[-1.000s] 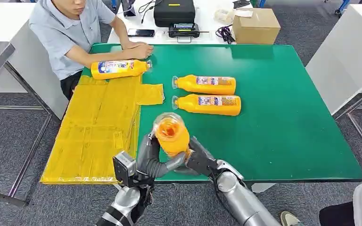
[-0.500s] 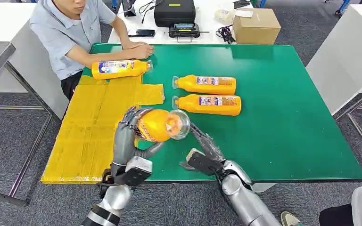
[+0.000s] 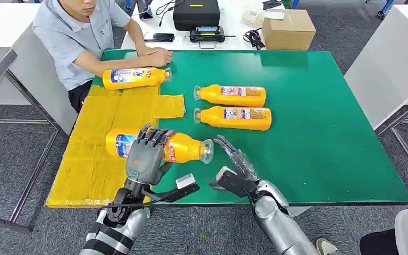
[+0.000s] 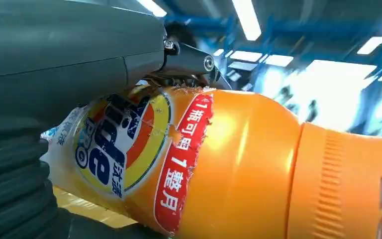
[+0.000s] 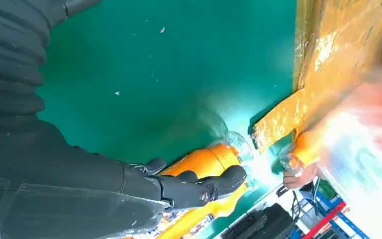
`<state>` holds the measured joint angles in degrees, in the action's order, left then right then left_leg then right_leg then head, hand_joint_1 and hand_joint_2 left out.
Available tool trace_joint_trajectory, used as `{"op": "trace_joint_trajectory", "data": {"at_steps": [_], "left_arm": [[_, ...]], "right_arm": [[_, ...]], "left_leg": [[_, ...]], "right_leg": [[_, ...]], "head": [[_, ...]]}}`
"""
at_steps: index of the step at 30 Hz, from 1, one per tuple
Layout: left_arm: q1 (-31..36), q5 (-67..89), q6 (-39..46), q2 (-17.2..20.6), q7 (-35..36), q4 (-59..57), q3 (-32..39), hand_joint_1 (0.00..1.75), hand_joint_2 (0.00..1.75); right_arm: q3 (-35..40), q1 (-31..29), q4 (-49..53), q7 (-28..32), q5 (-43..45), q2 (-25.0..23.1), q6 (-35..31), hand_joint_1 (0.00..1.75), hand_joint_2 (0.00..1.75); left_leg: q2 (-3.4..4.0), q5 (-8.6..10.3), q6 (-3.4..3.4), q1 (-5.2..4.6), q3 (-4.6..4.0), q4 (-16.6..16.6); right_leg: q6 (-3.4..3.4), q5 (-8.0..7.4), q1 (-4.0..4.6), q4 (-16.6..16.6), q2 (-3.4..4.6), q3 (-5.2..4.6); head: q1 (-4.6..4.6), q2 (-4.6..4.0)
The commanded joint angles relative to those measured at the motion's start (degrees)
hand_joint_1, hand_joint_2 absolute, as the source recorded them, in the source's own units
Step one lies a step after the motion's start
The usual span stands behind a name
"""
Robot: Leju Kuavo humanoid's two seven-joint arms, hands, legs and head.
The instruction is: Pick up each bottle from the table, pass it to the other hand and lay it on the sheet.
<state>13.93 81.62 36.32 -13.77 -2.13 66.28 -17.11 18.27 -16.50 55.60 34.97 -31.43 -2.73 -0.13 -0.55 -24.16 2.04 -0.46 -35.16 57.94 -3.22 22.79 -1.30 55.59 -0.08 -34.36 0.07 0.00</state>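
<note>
1. A green table (image 3: 319, 133) stands on grey carpet (image 3: 10, 159) in a workroom; a yellow sheet (image 3: 101, 138) covers its left side and overhangs the near left edge; white tables stand around it.
2. Behind the green table, a black case (image 3: 195, 13), a cardboard box (image 3: 288, 29) and a phone (image 3: 159, 37) sit on a white table; a person (image 3: 79, 37) in a grey shirt sits at the far left corner, forearms resting on the green surface.
3. One orange bottle (image 3: 134, 77) lies at the far end of the sheet beside the person's hand; two more orange bottles (image 3: 232, 95) (image 3: 235, 118) lie side by side on the bare green surface, clear caps pointing left.
4. The left hand (image 3: 144, 156) grasps a fourth bottle (image 3: 186, 149) from above, fingers wrapped over its labelled middle; the bottle lies level across the sheet's right edge, base over the yellow, clear cap over the green.
5. The right hand (image 3: 234, 167) is released, fingers spread and holding nothing, just right of the cap.
6. A second ago both hands held this bottle upright near the front edge; half a second ago the left hand alone held it tilted, and the right hand had let go; now the bottle is horizontal and further left, still high over the sheet; the other three bottles have not moved.
</note>
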Motion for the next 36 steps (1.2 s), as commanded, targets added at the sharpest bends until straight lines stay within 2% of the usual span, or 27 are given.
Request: {"op": "trace_joint_trajectory", "data": {"at_steps": [1, 9, 23, 25, 26, 27, 36], "left_arm": [[10.0, 3.99, -2.22, 4.34, 4.7, -20.85, 3.59, 1.75, 1.75], [12.87, 6.98, -5.94, 4.11, 7.05, -28.33, 3.89, 1.75, 1.75], [14.11, 8.38, -7.2, 4.23, 9.1, -29.99, 3.27, 1.75, 1.75], [13.96, 8.35, -7.29, 4.18, 9.3, -30.22, 3.46, 0.42, 1.75], [13.99, 8.35, -7.64, 4.12, 9.17, -30.52, 3.43, 0.07, 1.75], [14.12, 8.36, -8.09, 4.02, 9.02, -30.8, 3.43, 0.0, 1.75], [14.79, 7.42, -12.5, 3.16, 8.58, -33.44, 4.54, 0.0, 1.75]], "right_arm": [[-1.97, -0.97, -2.78, 0.48, -0.27, -0.48, 0.49, 0.0, 1.75], [-2.06, -1.23, -4.07, 0.8, -0.19, -0.75, 0.99, 0.0, 1.75], [-2.35, -1.25, -4.67, 0.86, -0.19, -1.26, 1.27, 0.0, 1.75], [-2.33, -1.14, -4.78, 0.84, -0.2, -1.31, 1.27, 0.0, 1.75], [-2.39, -1.13, -4.83, 0.81, -0.21, -1.27, 1.28, 0.0, 1.75], [-2.45, -1.1, -4.86, 0.82, -0.21, -1.25, 1.3, 0.0, 1.75], [-3.12, -1.32, -5.48, 0.95, -0.03, -1.15, 1.38, 0.0, 1.75]], "left_leg": [[0.0, 0.0, -0.08, 0.03, 0.12, -0.05], [0.05, -0.07, -0.13, 0.08, 0.2, -0.02], [0.03, -0.08, -0.15, 0.11, 0.16, 0.03], [0.0, -0.03, -0.1, 0.06, 0.08, -0.01], [0.04, -0.09, -0.15, 0.09, 0.18, 0.01], [0.06, -0.07, -0.13, 0.08, 0.14, 0.0], [0.02, -0.03, -0.11, 0.06, 0.16, -0.03]], "right_leg": [[0.08, 0.01, 0.03, -0.04, -0.01, 0.13], [0.14, 0.06, 0.08, -0.02, 0.03, 0.23], [0.15, 0.07, 0.11, 0.01, 0.01, 0.19], [0.1, 0.04, 0.06, -0.01, -0.01, 0.11], [0.16, 0.08, 0.1, 0.01, 0.01, 0.2], [0.13, 0.05, 0.08, -0.01, 0.04, 0.16], [0.12, 0.02, 0.07, -0.03, 0.01, 0.19]], "head": [[0.02, 0.0], [0.02, 0.0], [0.0, 0.0], [0.02, 0.0], [0.02, 0.0], [0.02, 0.0], [0.0, 0.0]]}}
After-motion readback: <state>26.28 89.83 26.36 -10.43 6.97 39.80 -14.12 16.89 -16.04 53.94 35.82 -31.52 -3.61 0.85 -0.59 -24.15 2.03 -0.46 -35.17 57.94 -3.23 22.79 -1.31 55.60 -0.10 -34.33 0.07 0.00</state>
